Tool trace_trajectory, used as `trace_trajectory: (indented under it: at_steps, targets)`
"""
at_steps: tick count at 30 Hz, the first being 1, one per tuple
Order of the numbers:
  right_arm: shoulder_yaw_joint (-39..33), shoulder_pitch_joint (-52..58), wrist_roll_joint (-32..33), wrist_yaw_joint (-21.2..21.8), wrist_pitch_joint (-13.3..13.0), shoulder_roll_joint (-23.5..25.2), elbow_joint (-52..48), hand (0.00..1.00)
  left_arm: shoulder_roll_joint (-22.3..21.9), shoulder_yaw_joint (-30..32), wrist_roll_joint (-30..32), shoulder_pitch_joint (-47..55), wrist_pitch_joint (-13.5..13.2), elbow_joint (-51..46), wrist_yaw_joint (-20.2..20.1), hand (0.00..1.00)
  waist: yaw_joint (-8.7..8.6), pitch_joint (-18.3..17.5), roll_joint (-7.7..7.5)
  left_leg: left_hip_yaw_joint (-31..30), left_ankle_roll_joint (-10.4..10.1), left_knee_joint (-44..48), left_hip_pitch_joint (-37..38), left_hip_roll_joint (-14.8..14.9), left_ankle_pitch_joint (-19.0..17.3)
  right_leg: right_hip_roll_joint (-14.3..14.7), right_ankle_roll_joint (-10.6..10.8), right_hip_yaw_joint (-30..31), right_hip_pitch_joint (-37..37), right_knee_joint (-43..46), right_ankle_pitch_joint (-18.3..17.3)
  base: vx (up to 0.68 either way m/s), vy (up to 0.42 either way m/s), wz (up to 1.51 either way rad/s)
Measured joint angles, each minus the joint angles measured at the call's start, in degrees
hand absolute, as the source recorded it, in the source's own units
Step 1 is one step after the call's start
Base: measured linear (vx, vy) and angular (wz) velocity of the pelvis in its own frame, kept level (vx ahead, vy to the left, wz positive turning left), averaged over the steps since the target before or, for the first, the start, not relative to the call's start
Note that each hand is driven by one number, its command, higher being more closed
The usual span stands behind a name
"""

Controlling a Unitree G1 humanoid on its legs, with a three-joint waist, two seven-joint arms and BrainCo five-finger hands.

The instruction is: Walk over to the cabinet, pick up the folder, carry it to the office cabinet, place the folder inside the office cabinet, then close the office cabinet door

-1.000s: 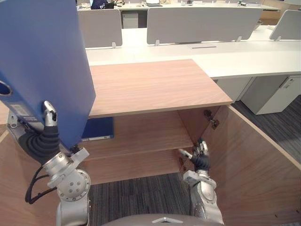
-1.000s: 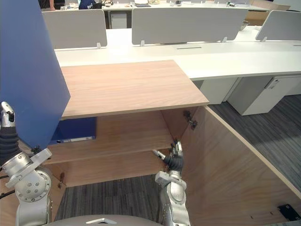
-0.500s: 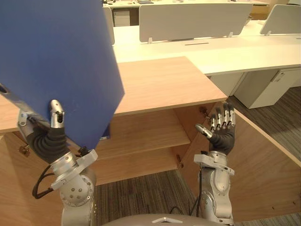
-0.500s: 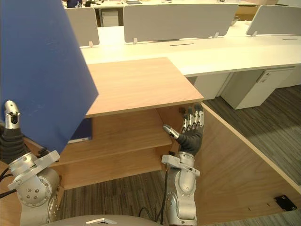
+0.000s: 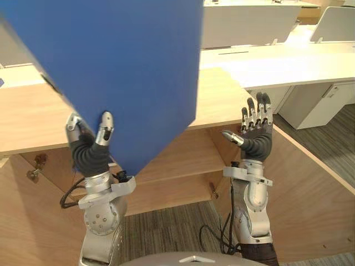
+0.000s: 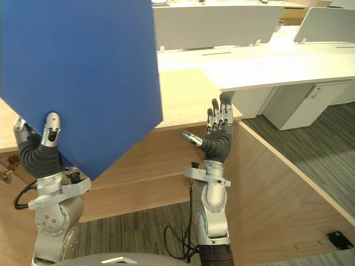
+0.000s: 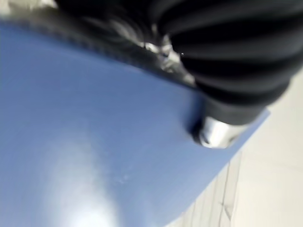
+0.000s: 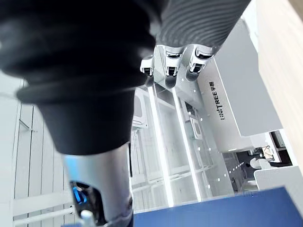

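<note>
A large blue folder [image 5: 122,72] is held up high, its corner pointing down, with my left hand [image 5: 91,149] shut on its lower edge and the thumb pressed on its cover [image 7: 94,156]. My right hand [image 5: 255,133] is raised beside it, to the right, open with straight fingers and holding nothing. In front stands the wooden office cabinet [image 5: 222,97]; its shelves [image 5: 183,158] show under the top. Its right door [image 5: 299,194] stands swung open. The folder hides the cabinet's left inside.
White desks [image 5: 277,61] with grey partition screens [image 6: 222,25] run behind the cabinet. A white drawer unit [image 5: 321,105] stands at the right on grey carpet [image 5: 166,233]. The cabinet's left door [image 5: 28,216] is swung open too.
My left hand has swung the folder up and to the right, across the middle of the view. My right hand has risen much higher, still open. The camera has shifted.
</note>
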Motion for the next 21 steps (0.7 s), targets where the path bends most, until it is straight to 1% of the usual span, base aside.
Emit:
trace_trajectory:
  at_steps: [2,6,11,15,21]
  targets:
    - [1.1,-0.9,1.0,1.5,0.0,-0.7,0.0,0.0,0.0,-0.8,-1.3,0.0,-0.2,0.0,-2.0,1.0,-0.08,0.0,0.0,0.0,0.0,0.0,0.0,-0.1,0.0,0.0,0.0,0.0,0.0,0.0,0.0,0.0,0.0,0.0]
    - [2.1,-2.5,1.3,3.6,0.0,-1.8,0.0,0.0,0.7,-1.3,-3.7,-0.8,-0.7,0.3,-4.5,1.0,0.02,0.0,0.0,-0.2,0.1,0.0,-0.1,-0.1,0.0,-0.1,0.0,-0.2,0.1,-0.1,0.0,0.0,0.0,0.0]
    - [2.1,-4.0,1.4,4.6,0.2,-2.1,0.7,0.0,1.5,-1.5,-6.1,-1.7,-1.1,0.5,-7.6,1.0,0.35,0.0,-0.04,-0.4,0.1,0.0,-0.2,-0.2,0.1,-0.2,0.0,-0.4,0.2,-0.2,0.0,0.0,0.0,0.0]
    - [2.0,-4.6,1.4,6.0,0.6,-3.6,0.7,0.0,1.7,-2.1,-7.9,-1.8,-1.9,1.7,-10.4,1.0,0.57,0.1,-0.25,-0.8,0.3,0.0,-0.2,-0.3,0.2,-0.2,0.0,-0.7,0.3,-0.2,0.0,0.0,0.0,0.03]
    - [1.8,-5.2,2.0,6.3,1.6,-4.8,3.6,0.0,2.4,-2.7,-9.5,-2.0,-1.9,2.8,-12.9,1.0,0.63,0.3,-0.59,-1.3,0.5,0.0,-0.2,-0.4,0.4,-0.4,0.1,-1.3,0.8,-0.3,0.0,-0.02,-0.003,0.06]
